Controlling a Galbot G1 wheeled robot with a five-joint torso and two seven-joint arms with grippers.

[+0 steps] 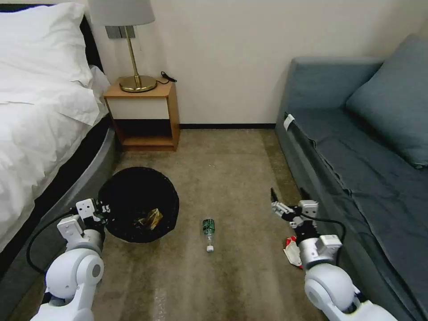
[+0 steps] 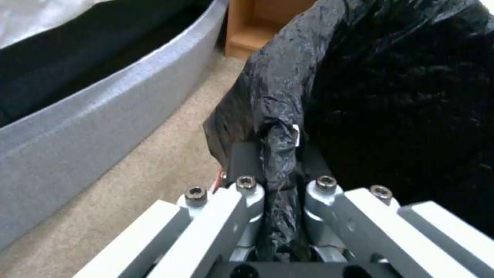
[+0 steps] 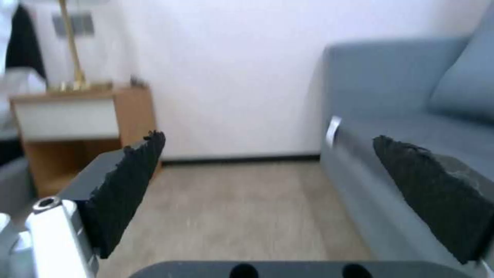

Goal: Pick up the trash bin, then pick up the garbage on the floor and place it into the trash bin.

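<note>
Black plastic lines the trash bin (image 1: 138, 203) held above the carpet beside the bed; its rim is pinched by the left gripper (image 2: 280, 170); a gold-brown wrapper (image 1: 153, 217) lies inside; the clear bottle (image 1: 208, 229) lies between the arms; the right gripper (image 1: 287, 200) is held spread; a red-and-white wrapper (image 1: 292, 252) is half hidden behind its wrist.

bedroom, prob hotel rm: bed (image 1: 40, 111) w/ white linen, nightstand (image 1: 145, 113) w/ lamp (image 1: 129, 44), sofa (image 1: 356, 147), carpet.

Bed (image 1: 40, 116) at left, nightstand (image 1: 145, 117) with brass lamp (image 1: 129, 49) against wall, grey sofa (image 1: 356, 147) at right, beige carpet (image 1: 223, 178).
</note>
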